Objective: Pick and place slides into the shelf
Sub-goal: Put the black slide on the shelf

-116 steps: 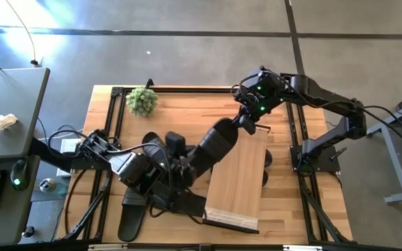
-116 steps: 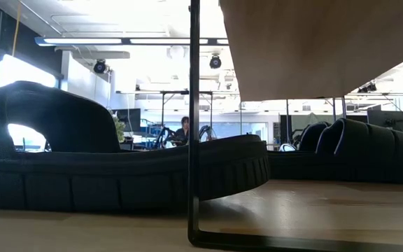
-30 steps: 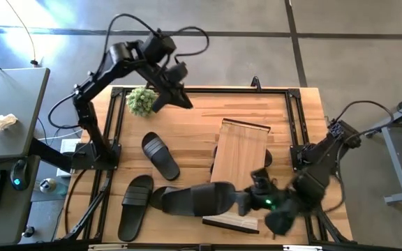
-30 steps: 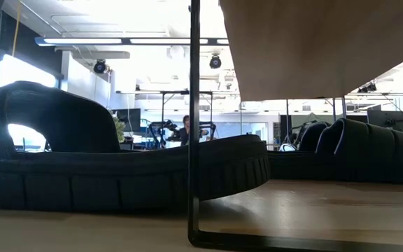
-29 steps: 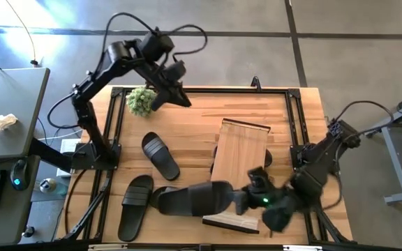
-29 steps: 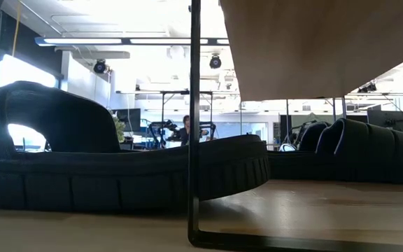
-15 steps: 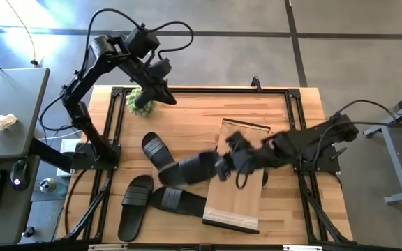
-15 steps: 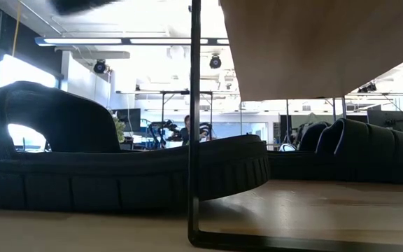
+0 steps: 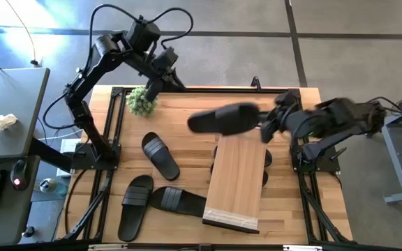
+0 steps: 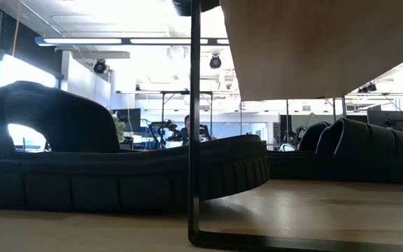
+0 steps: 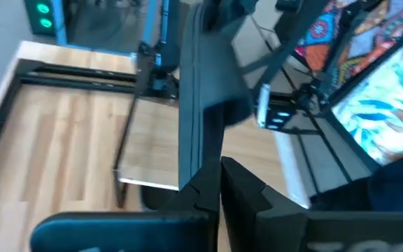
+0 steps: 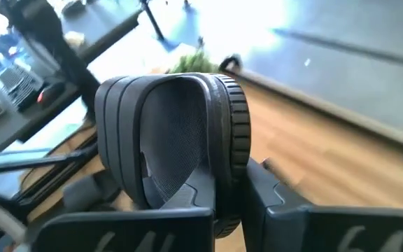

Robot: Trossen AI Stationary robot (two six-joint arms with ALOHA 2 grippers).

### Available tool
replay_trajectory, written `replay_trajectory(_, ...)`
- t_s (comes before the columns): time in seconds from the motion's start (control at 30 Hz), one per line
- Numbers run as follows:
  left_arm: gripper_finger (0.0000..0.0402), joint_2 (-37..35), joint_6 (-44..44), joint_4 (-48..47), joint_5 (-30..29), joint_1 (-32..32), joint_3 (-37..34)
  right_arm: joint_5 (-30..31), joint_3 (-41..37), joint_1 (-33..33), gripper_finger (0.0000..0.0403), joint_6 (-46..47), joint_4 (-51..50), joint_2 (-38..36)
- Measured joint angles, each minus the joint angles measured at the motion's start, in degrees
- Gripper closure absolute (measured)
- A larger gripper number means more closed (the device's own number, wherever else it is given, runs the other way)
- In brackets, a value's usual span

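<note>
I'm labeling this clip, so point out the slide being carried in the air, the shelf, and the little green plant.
carried slide (image 9: 223,119), high view, middle of its dark upper side.
shelf (image 9: 237,174), high view, bare middle of the plank top.
green plant (image 9: 140,102), high view, centre of the leafy tuft.

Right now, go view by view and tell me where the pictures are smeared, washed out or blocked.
High view: the slide carried by the right gripper is motion-smeared; the three slides on the table are crisp. Low view: bright ceiling lights wash out the room, and a near slide and the shelf block most of it. Left wrist view: soft throughout. Right wrist view: the background is blown out behind the held slide.
</note>
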Motion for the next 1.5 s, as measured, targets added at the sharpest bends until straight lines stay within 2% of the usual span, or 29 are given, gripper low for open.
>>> replay_trajectory(0.2,0.0373,6.04,0.12,0.41,-3.40,0.67,-0.02,1.00,0.00,-3.00,0.0399,-4.57,-5.57,-6.67)
replay_trajectory(0.4,0.0316,12.44,-1.59,1.40,-1.75,0.68,-0.02,1.45,0.01,-4.81,0.0399,-10.47,-6.41,-12.44)
replay_trajectory(0.5,0.0285,15.40,-3.44,2.73,2.18,0.21,-0.02,1.85,0.00,-4.82,0.0399,-12.32,-5.44,-14.32)
replay_trajectory(0.7,0.0232,19.71,-4.75,8.87,14.41,0.28,-0.02,2.98,0.00,-4.80,0.0399,-12.06,-6.15,-16.37)
replay_trajectory(0.93,0.0194,20.96,-10.79,20.14,14.06,0.19,-0.02,3.37,0.00,-4.82,0.0399,-10.60,-5.80,-16.90)
replay_trajectory(1.1,0.0183,20.89,-14.08,27.76,11.75,-0.55,0.00,3.36,0.01,-4.80,0.0399,-10.60,-4.69,-16.76)
replay_trajectory(1.27,0.0189,20.89,-15.86,31.69,9.51,-1.99,0.00,4.03,0.00,-4.80,0.0399,-10.39,-4.35,-16.81)
replay_trajectory(1.4,0.0208,20.89,-15.83,33.00,4.28,-3.91,0.00,4.85,0.00,-4.80,0.0399,-10.12,-4.37,-16.77)
replay_trajectory(1.5,0.0238,20.89,-15.99,33.29,1.05,-4.99,0.00,4.91,0.00,-4.80,0.0399,-10.12,-4.39,-16.77)
